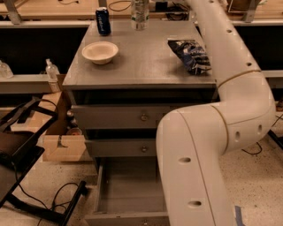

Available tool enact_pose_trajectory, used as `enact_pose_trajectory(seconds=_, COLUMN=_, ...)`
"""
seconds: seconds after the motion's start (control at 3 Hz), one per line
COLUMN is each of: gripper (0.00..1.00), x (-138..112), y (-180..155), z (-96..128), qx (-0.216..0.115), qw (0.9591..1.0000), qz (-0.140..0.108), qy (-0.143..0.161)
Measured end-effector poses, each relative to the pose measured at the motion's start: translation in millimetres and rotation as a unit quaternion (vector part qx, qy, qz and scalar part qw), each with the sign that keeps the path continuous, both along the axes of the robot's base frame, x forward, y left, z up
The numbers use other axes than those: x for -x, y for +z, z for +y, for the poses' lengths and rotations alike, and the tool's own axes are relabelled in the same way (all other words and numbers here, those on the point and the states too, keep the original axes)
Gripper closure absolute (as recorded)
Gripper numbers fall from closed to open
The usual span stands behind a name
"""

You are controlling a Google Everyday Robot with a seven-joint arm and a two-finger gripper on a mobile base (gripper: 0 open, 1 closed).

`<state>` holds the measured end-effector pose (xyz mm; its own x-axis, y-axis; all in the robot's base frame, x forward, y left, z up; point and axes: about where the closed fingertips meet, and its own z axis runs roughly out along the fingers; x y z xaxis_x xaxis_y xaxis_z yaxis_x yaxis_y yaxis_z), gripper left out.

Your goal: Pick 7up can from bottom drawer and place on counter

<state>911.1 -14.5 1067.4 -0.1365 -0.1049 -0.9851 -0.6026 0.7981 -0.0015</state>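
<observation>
Open bottom drawer [128, 192]; end effector out of view.

Speckled pale floor [258, 185], with a black cable [59, 190] looping at near left. A black metal frame [22, 152] stands at the left, a cardboard box [62, 148] just beside it. Light wooden benches [48, 6] run along the far side, dark underneath. The gripper is out of view

On counter [146, 68]: bowl [100, 51], blue can [103, 20], bag; bottle [139, 13] held above it
</observation>
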Motion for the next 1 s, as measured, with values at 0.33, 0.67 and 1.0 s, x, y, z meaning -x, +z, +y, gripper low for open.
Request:
enact_pose_trajectory(seconds=0.33, gripper=1.00, x=-19.9, y=-15.8, z=-3.0, qx=-0.007, qw=0.9996, qz=0.004, qy=-0.029)
enact_pose_trajectory(seconds=0.67, gripper=1.00, x=-35.2, y=-35.8, z=-7.5, qx=-0.008, qw=0.9983, qz=0.018, qy=-0.055)
enact_pose_trajectory(seconds=1.0, gripper=1.00, x=-47.9, y=-57.9, z=-15.6, qx=-0.013, qw=0.9962, qz=0.034, qy=-0.079)
